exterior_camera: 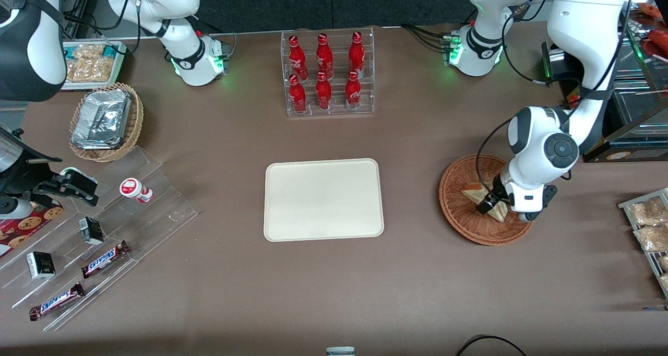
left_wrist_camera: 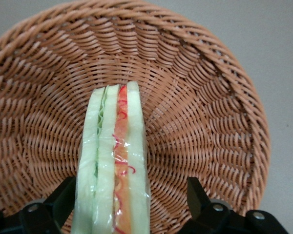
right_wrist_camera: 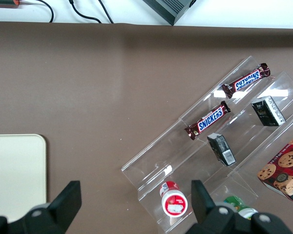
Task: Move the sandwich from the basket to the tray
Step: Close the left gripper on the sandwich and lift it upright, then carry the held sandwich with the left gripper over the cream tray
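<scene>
The sandwich [left_wrist_camera: 117, 146], a clear-wrapped wedge of pale bread with green and red-orange layers, stands on edge in the reddish-brown wicker basket [left_wrist_camera: 200, 97]. My left gripper [left_wrist_camera: 131, 186] is above the basket and open, with one black finger on each side of the sandwich. One finger is nearer the wrap and the other stands well apart. From the front, the gripper [exterior_camera: 493, 204] hides the middle of the sandwich [exterior_camera: 473, 193] in the basket [exterior_camera: 453, 210]. The cream tray [exterior_camera: 323, 199] lies bare at the table's middle, toward the parked arm from the basket.
A clear rack of red bottles [exterior_camera: 327, 74] stands farther from the front camera than the tray. A tan basket of foil packs [exterior_camera: 104, 121] and a clear stepped shelf with Snickers bars [exterior_camera: 99, 230] lie toward the parked arm's end. Snack packets [exterior_camera: 647, 225] sit at the working arm's end.
</scene>
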`<control>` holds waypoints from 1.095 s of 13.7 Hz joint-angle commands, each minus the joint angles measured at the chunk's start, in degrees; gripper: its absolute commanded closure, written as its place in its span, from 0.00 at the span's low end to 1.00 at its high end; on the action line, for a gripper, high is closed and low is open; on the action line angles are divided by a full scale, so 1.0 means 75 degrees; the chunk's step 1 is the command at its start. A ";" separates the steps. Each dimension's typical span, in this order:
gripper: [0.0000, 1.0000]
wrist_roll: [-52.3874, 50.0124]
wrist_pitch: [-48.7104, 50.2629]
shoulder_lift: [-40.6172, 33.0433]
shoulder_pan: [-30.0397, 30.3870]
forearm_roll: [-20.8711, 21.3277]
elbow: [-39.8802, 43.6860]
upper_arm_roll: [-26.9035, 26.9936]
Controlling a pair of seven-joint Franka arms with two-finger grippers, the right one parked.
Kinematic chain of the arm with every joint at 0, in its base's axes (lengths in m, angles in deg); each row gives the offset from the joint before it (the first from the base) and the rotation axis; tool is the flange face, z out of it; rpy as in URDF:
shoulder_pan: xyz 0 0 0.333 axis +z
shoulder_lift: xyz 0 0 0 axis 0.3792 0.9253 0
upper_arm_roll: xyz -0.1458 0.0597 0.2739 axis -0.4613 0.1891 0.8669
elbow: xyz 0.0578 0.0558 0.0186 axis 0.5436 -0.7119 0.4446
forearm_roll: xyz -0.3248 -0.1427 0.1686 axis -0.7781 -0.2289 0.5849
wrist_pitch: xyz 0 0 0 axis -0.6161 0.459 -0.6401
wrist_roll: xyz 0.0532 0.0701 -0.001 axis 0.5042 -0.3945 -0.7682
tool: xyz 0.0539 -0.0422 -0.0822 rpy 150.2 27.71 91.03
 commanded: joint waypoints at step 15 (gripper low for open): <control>1.00 -0.0271 0.4435 -0.0250 0.0058 0.0124 0.3926 -0.2114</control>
